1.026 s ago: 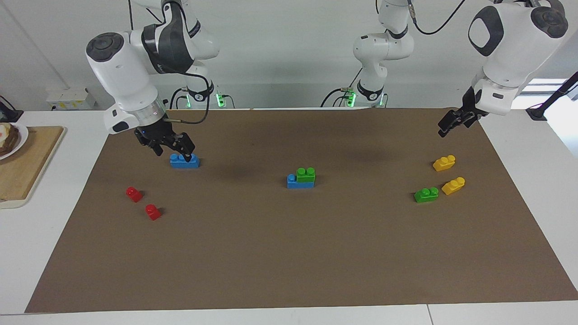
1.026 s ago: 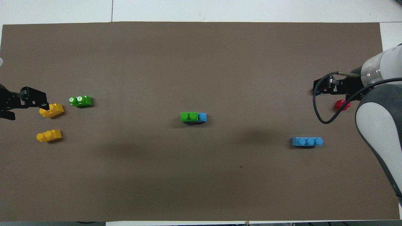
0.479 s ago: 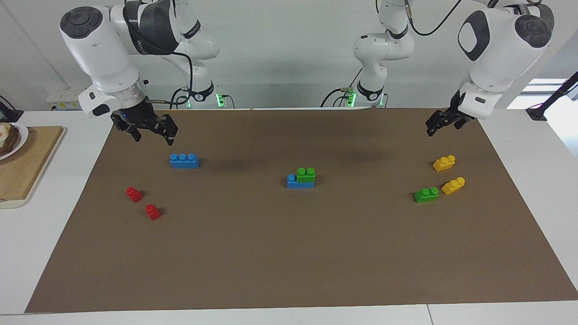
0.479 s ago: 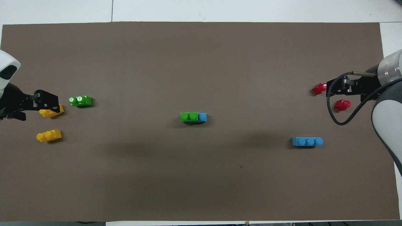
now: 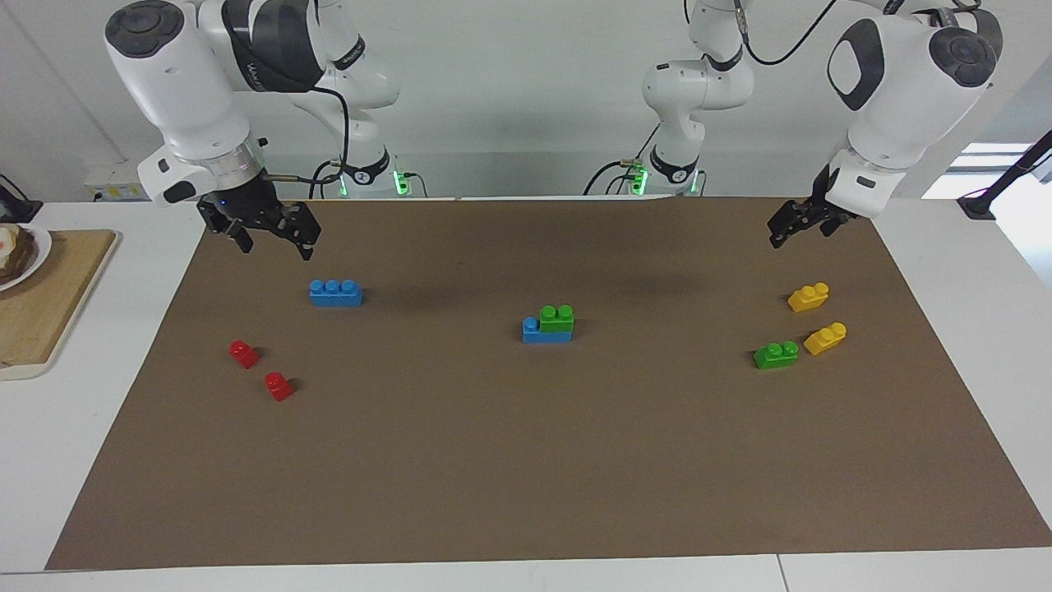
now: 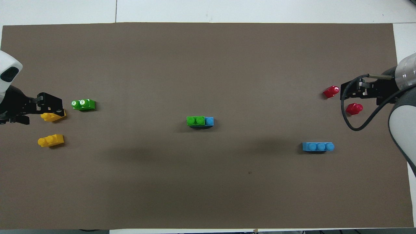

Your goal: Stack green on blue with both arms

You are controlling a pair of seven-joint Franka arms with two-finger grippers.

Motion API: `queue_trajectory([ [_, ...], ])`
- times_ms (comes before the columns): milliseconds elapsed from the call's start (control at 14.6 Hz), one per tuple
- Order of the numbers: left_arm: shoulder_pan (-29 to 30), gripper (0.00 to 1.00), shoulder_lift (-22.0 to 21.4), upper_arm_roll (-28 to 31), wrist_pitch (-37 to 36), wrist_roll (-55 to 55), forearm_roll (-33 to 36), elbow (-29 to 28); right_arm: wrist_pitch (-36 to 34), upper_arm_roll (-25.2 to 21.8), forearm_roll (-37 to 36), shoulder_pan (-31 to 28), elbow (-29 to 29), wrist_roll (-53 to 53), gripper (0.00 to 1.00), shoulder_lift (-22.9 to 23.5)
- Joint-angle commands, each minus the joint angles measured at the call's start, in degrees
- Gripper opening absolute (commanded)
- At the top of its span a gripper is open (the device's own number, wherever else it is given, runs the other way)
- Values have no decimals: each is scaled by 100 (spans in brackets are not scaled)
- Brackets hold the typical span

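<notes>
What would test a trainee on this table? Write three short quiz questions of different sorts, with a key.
1. True or false: a small green plastic two-stud brick sits on a long blue plastic three-stud brick mid-table.
2. How many small red plastic one-stud bricks lie on the brown mat?
3. Which holds a brick: A left claw, B right claw, C neither?

Key: 1 true; 2 two; 3 C, both open.

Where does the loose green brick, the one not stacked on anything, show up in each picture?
Facing view: the loose green brick lies toward the picture's right, beside a yellow brick.
Overhead view: the same brick lies toward the picture's left.
Shared landmark: the green-on-blue stack at mid-mat in both views.
</notes>
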Motion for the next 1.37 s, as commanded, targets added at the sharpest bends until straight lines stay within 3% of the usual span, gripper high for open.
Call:
queue_trajectory([
  [0, -191, 100, 57, 111, -100, 60, -83, 150, -127, 52, -119, -91, 39, -194, 99, -43],
  [410, -156, 100, 233, 103, -109, 138, -21, 564, -118, 52, -119, -196, 56, -528, 99, -78],
  [1299, -130, 100, 241, 85, -56, 552, -82, 573, -92, 51, -93, -205, 38, -617, 99, -95],
])
